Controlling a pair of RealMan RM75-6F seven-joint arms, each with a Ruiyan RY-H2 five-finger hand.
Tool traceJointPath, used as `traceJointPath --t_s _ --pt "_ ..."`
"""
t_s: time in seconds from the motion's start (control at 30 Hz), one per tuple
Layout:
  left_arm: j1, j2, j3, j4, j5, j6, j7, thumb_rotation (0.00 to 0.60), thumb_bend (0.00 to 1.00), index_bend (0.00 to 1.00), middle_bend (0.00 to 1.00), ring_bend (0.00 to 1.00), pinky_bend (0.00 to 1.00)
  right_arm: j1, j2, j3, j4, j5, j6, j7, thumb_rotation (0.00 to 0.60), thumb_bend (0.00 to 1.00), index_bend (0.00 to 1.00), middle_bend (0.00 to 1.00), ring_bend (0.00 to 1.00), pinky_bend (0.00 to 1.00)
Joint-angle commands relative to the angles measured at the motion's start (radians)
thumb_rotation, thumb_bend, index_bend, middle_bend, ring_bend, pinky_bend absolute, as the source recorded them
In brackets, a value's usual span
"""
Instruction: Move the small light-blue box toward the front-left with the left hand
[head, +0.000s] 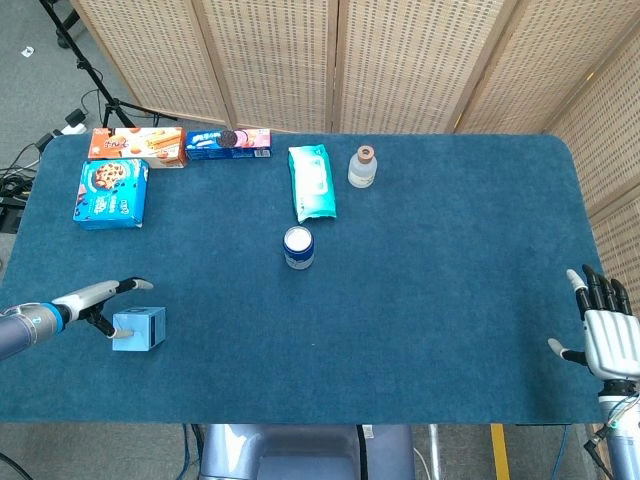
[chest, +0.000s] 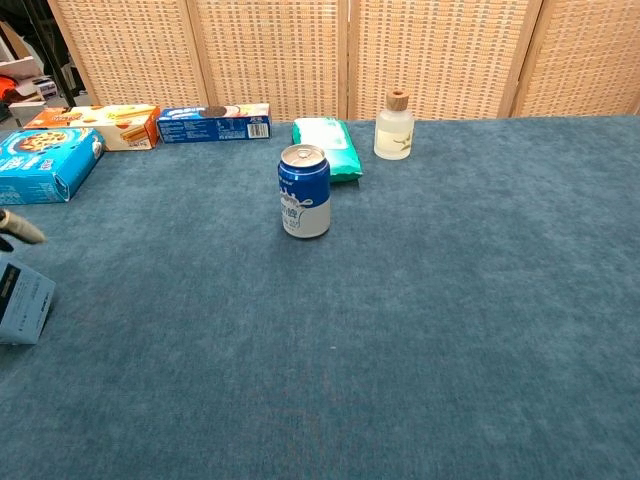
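The table (head: 420, 330) carries the small light-blue box (head: 138, 329) near its front-left edge (resting flat). The left hand (head: 98, 298) lies just beside the box, fingers extended, gripping nothing. The right hand (head: 606, 330) hovers front-right, fingers spread.

1. The head view is looking steeply down from the near side, taking in the whole table (head: 450, 330) from well back.
2. The chest view is sitting low and close, facing the screen (chest: 300, 50).
3. Both are sharing the can (head: 298, 247), bottle (chest: 394, 126) and boxes (chest: 120, 125).
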Motion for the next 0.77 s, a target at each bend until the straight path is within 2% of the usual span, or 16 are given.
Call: traceJointPath --t_s 0.03,0.17,0.3,0.4,0.53,0.6,0.67,0.77 --pt "0.065 0.026 -0.054 -0.019 -0.1 0.072 0.112 0.6 0.26 0.0 0.0 0.0 0.0 -0.001 0.002 -0.001 -0.002 -0.003 0.001 0.004 0.6 0.0 0.0 0.0 0.0 0.0" --pt "0.1 0.052 -0.079 -0.047 -0.149 0.117 0.164 0.6 0.25 0.0 0.0 0.0 0.0 -0.002 0.004 -0.002 -0.003 -0.006 0.002 0.006 0.6 0.0 0.0 0.0 0.0 0.0" --pt "0.154 0.089 -0.101 -0.075 -0.175 0.213 0.218 0.6 0.24 0.0 0.0 0.0 0.0 -0.004 0.006 -0.001 -0.005 -0.008 0.007 0.011 0.6 0.0 0.0 0.0 0.0 0.0" --pt "0.246 0.107 -0.144 -0.111 -0.253 0.327 0.396 0.6 0.19 0.0 0.0 0.0 0.0 -0.005 0.007 0.0 -0.004 -0.008 0.01 0.014 0.6 0.0 0.0 0.0 0.0 0.0" --pt "0.38 0.079 -0.213 -0.182 -0.411 0.481 0.717 0.6 0.09 0.0 0.0 0.0 0.0 -0.006 0.007 -0.001 -0.003 -0.013 0.014 0.014 0.6 0.0 0.0 0.0 0.0 0.0" --pt "0.439 0.05 -0.244 -0.218 -0.478 0.566 0.855 0.6 0.08 0.0 0.0 0.0 0.0 -0.006 0.005 -0.002 -0.002 -0.018 0.019 0.014 0.6 0.0 0.0 0.0 0.0 0.0" --pt "0.518 0.0 -0.283 -0.26 -0.552 0.698 1.01 0.6 0.08 0.0 0.0 0.0 0.0 -0.007 0.001 -0.004 0.003 -0.029 0.027 0.014 0.6 0.0 0.0 0.0 0.0 0.0" --pt "0.578 -0.055 -0.323 -0.308 -0.618 0.784 1.149 0.6 0.1 0.0 0.0 0.0 0.0 -0.008 -0.008 -0.005 0.013 -0.044 0.04 0.018 0.6 0.0 0.0 0.0 0.0 0.0"
